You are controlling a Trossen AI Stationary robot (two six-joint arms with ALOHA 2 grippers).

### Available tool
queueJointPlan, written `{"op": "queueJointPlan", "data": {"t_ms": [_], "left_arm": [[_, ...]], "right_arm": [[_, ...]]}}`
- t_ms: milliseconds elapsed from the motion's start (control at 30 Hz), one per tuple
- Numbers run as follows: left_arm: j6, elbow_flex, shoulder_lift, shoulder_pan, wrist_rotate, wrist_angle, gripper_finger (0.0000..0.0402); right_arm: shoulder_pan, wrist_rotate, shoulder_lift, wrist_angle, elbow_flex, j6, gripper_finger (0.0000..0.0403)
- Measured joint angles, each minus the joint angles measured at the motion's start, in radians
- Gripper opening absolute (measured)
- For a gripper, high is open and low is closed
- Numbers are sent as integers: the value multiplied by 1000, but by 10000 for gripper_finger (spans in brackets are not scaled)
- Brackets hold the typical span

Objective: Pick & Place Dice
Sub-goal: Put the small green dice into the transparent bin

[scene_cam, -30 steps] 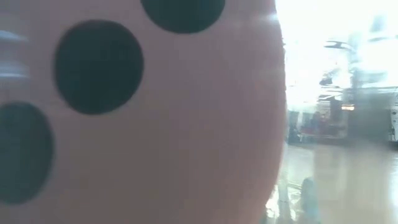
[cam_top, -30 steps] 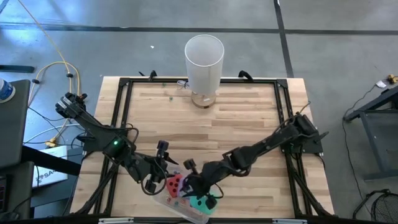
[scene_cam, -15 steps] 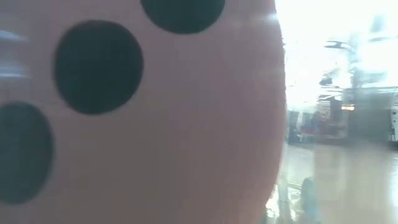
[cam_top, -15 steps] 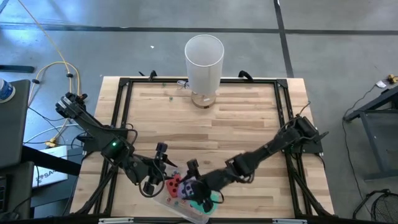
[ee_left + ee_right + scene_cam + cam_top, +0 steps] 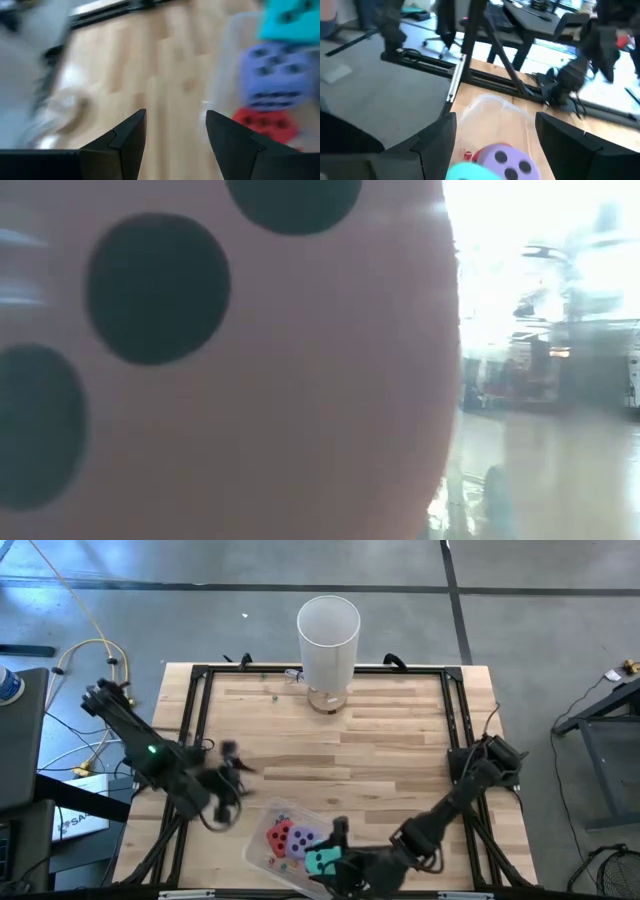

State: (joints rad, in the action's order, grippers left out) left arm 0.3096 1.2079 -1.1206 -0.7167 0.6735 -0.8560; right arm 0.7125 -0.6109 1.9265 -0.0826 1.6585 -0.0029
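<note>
Down at the near edge of the wooden counter (image 5: 340, 750), a clear plastic tray (image 5: 262, 835) holds the soft foam dice: the red die (image 5: 279, 836), the purple die (image 5: 300, 840) and the teal die (image 5: 320, 861), packed side by side, dark pips up. The left end effector (image 5: 175, 135) hangs empty, fingers spread apart, beside the tray. The right end effector (image 5: 492, 145) is also wide and empty, just by the teal die. A pink die (image 5: 220, 360) fills the low view.
</note>
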Motion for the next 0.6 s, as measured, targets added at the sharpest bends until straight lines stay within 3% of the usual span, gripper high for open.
{"op": "queueJointPlan", "data": {"t_ms": [133, 267, 400, 533, 600], "left_arm": [[81, 0, 113, 27, 56, -200, 193], [71, -42, 189, 147, 65, -205, 173], [-28, -177, 245, 332, 63, -134, 148], [-110, -347, 273, 549, 61, 45, 132], [-142, -412, 275, 639, 11, 138, 127]], "right_arm": [[49, -102, -4, -81, 0, 82, 263], [78, -116, -6, -102, -1, 130, 263], [86, -114, -6, -104, -1, 138, 258], [85, -111, -6, -122, -1, 135, 247], [85, -108, -6, -139, -1, 135, 242]]}}
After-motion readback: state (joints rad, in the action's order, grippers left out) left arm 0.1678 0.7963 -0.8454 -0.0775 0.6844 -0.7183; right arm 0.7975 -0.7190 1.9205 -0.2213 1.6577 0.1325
